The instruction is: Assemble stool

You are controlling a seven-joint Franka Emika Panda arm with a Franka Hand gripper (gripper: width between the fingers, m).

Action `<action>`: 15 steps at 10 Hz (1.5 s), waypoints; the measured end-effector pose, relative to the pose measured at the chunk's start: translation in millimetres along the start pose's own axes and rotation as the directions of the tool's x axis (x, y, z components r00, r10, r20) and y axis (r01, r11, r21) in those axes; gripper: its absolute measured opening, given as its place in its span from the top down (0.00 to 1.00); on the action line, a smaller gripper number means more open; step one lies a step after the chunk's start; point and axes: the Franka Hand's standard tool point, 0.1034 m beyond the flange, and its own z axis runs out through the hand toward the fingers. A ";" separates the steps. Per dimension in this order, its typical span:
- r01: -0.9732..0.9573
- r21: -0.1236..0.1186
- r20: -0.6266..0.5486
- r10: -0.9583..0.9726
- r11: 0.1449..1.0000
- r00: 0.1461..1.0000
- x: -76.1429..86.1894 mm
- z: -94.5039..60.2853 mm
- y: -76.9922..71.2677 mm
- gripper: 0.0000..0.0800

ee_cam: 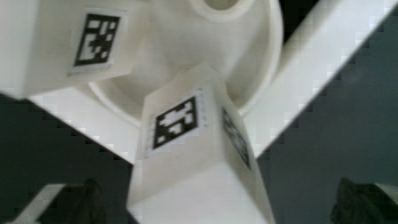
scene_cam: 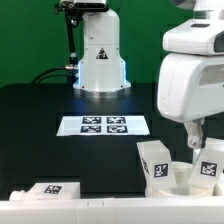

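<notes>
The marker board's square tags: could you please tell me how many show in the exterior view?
4 tags, set two by two on the marker board: far left, far right, near left and near right, by the exterior view's sides. None appears hidden.

- The arm [scene_cam: 196, 60] fills the upper right of the exterior view, its bulky white wrist [scene_cam: 190, 90] pointing straight down.
- The gripper [scene_cam: 194, 140] hangs low near the right edge.
- Its grey fingers [ee_cam: 80, 203] are spread wide apart.
</notes>
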 end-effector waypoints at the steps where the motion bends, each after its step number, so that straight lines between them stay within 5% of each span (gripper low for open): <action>1: 0.086 -0.006 0.018 -0.086 0.996 0.996 -2.1 7.3 0.7 0.19; 4: 0.119 -0.024 0.025 -0.118 0.993 0.993 -2.0 18.2 -1.1 0.19; 6: 0.069 -0.024 0.025 -0.068 0.997 0.997 -2.9 19.1 -0.8 0.52; 7: 0.017 -0.024 0.023 -0.016 1.000 1.000 -3.2 19.2 -0.6 0.58; 11: -0.291 -0.029 0.014 0.291 0.956 0.956 -3.9 19.2 0.3 0.58; 12: -0.481 -0.030 0.008 0.481 0.876 0.876 -6.5 19.2 2.6 0.58; 14: -0.845 -0.005 0.070 0.843 0.534 0.533 -9.0 17.6 -5.2 0.58; 15: -0.832 -0.014 0.043 0.832 0.555 0.554 -6.0 17.5 -1.2 0.58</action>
